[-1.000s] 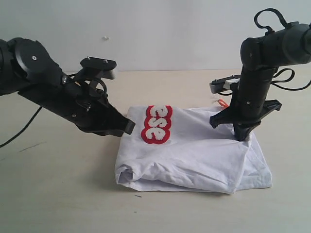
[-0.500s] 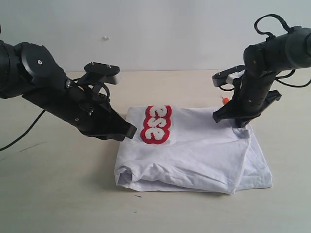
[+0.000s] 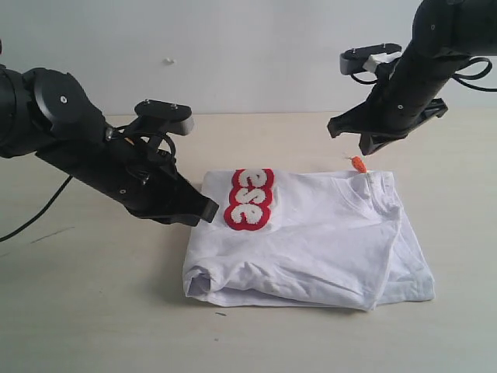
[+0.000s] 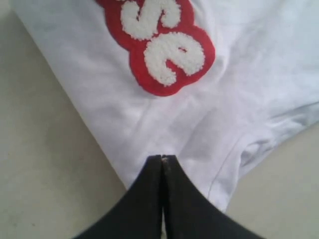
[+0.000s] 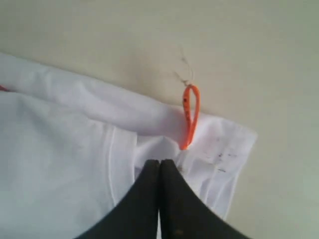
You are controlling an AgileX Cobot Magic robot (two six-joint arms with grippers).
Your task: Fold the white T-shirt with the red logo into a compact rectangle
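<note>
The white T-shirt (image 3: 311,241) lies folded into a rough rectangle on the table, its red logo (image 3: 251,199) showing at the far left corner. An orange neck tag (image 3: 357,164) sticks out at the far right edge. My left gripper (image 3: 208,207) is shut and empty, its tips just at the shirt's left edge near the logo (image 4: 159,45). In the left wrist view the shut left gripper (image 4: 163,158) hovers over the white T-shirt (image 4: 239,89). My right gripper (image 3: 365,144) is shut, lifted above the tag; in its wrist view the right gripper (image 5: 159,162) hangs over the orange neck tag (image 5: 190,115).
The beige table (image 3: 93,311) runs bare in front and to the left. A black cable (image 3: 35,214) trails from the left arm at the left edge. A pale wall (image 3: 256,54) stands behind the table.
The right gripper has risen off the shirt's right far corner and moved back and up. The left arm shifted slightly, then held still by the logo. The shirt lies flatter at the right.
</note>
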